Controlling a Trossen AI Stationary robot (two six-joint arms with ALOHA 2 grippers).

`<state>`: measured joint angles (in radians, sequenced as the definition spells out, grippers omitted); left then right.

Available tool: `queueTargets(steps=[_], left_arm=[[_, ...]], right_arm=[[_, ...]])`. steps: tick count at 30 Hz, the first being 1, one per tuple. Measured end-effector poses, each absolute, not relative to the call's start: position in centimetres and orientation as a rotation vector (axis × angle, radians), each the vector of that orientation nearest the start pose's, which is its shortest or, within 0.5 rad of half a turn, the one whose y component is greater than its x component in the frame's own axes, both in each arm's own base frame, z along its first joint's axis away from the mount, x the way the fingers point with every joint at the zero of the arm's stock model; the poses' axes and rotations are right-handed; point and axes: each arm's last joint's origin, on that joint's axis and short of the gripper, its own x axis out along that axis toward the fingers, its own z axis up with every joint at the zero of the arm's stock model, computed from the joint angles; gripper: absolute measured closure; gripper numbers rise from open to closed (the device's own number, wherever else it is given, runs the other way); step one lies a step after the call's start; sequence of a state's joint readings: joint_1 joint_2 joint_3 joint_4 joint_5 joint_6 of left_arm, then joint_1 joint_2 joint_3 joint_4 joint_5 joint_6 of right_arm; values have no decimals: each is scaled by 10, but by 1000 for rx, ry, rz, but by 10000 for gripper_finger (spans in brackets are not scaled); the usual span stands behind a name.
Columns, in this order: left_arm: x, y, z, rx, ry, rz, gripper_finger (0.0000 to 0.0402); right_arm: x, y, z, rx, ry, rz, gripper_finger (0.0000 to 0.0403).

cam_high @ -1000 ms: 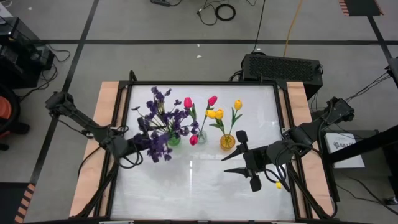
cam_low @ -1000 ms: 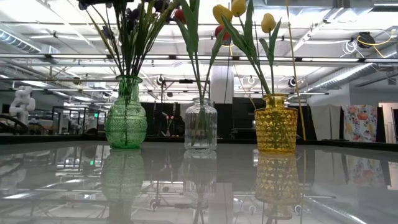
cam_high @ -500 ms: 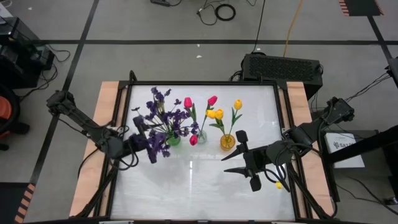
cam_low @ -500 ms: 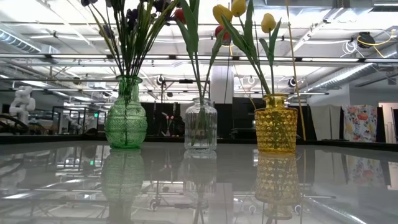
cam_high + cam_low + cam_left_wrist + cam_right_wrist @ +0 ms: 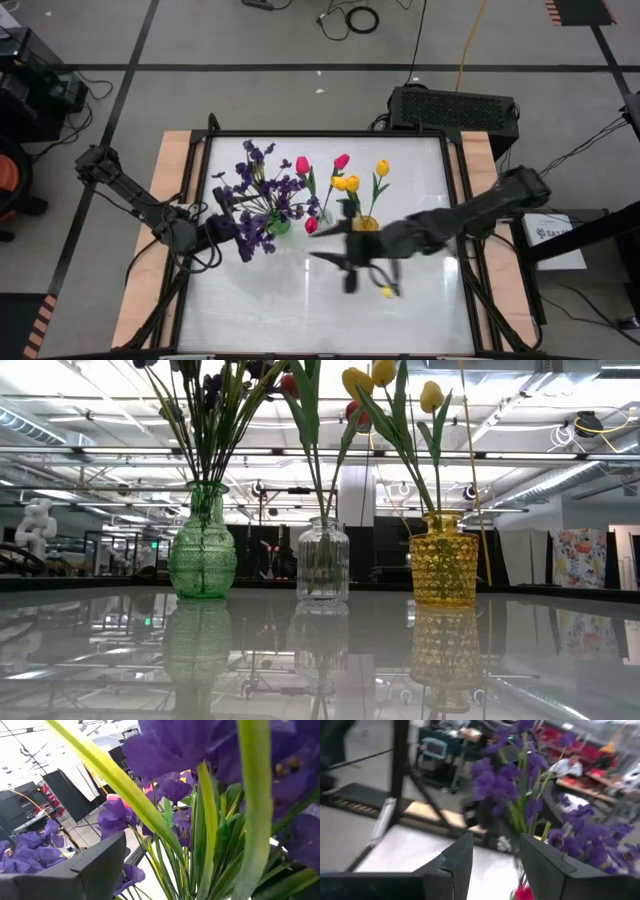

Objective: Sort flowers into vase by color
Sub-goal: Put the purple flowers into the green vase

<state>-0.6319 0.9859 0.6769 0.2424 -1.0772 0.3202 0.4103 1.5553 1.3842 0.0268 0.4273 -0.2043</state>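
We see the left gripper [image 5: 237, 232] wide beside the purple sprigs [image 5: 262, 190], apparently releasing them into the green vase [image 5: 202, 545]. The right gripper [image 5: 340, 265] hangs part-open, empty.

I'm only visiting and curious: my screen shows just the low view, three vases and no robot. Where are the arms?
Observer: Seen from above, the left gripper is at the purple flowers, beside the green vase.
Operator: And the other one?
Observer: The right gripper hangs over the table on your side of the clear vase.
Operator: Is it holding anything?
Observer: No. Its wrist camera shows its fingers apart with nothing between them.
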Motion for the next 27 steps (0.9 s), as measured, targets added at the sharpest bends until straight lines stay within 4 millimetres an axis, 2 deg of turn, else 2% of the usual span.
queueTargets(steps=[5, 10, 13, 19, 23, 27], left_arm=[[182, -102, 301, 364, 115, 436, 52], [182, -102, 301, 364, 115, 436, 52], [182, -102, 301, 364, 114, 436, 52], [182, -102, 301, 362, 113, 438, 52], [183, -101, 302, 354, 107, 441, 52], [183, -101, 302, 355, 107, 441, 52]], right_arm=[[378, 120, 349, -282, 14, -81, 248], [399, 106, 335, -283, -33, -104, 247], [404, 100, 332, -260, -49, -79, 240], [409, 92, 329, -257, -45, -75, 198], [409, 91, 329, -273, -45, -82, 183], [406, 101, 328, -317, -25, -104, 184]])
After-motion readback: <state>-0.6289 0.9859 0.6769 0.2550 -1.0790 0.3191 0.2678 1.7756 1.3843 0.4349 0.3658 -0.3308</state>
